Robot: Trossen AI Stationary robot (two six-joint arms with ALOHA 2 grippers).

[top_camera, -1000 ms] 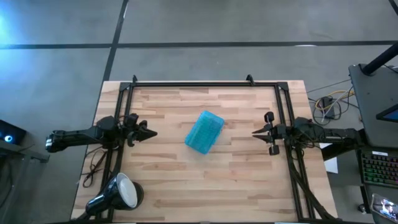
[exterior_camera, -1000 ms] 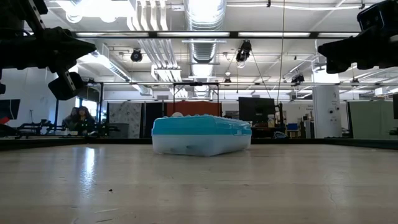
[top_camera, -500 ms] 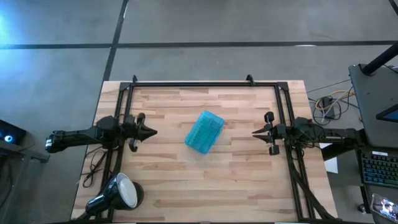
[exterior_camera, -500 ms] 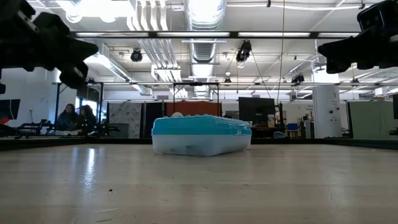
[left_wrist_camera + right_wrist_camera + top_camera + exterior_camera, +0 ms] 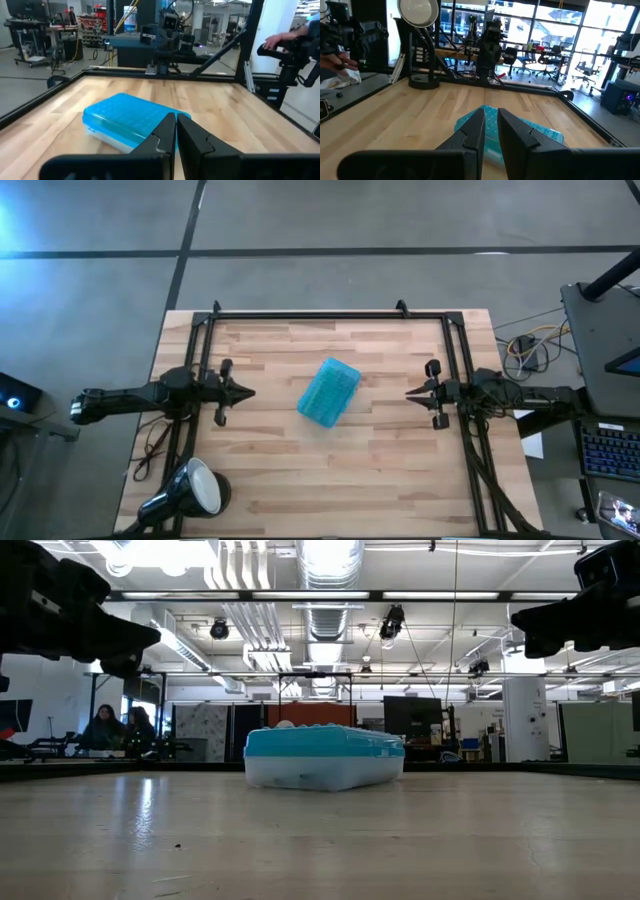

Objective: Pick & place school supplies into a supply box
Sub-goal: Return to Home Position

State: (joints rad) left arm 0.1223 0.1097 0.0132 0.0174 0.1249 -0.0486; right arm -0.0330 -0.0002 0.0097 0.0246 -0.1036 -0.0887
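The supply box is closed and lies flat on its clear half in the middle of the table, turquoise half on top. It also shows in the left wrist view and the right wrist view. No school supplies show in any view. My left gripper hovers above the table to the box's left, shut, pointing at it. My right gripper hovers to the box's right, shut, also pointing at it. Both are well clear of the box.
A black-and-white desk lamp stands at the table's near left corner. Black frame rails run along the far, left and right edges. Bare wood lies all around the box. People sit beyond the table.
My left gripper has turned about its own long axis while staying to the left of the box, fingers still shut. The box and my right arm have kept still.
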